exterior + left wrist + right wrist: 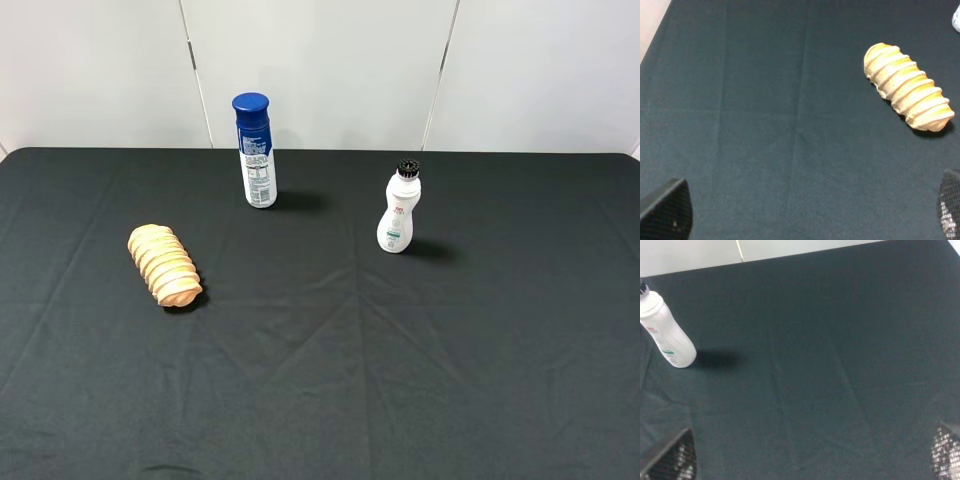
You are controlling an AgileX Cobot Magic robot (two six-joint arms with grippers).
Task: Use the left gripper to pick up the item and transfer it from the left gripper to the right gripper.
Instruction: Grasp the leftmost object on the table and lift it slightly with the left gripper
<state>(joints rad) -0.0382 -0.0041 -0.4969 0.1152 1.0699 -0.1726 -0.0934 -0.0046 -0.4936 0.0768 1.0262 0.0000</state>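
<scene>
Black cloth (400,380) (creased); white wall (320,60) behind | item (165,265) lying free | left tool (807,212), right tool (807,455) both spread

You have your black two-finger left gripper (807,212) and your black two-finger right gripper (807,455) both spread wide, gripping nothing, and angled downward.
</scene>
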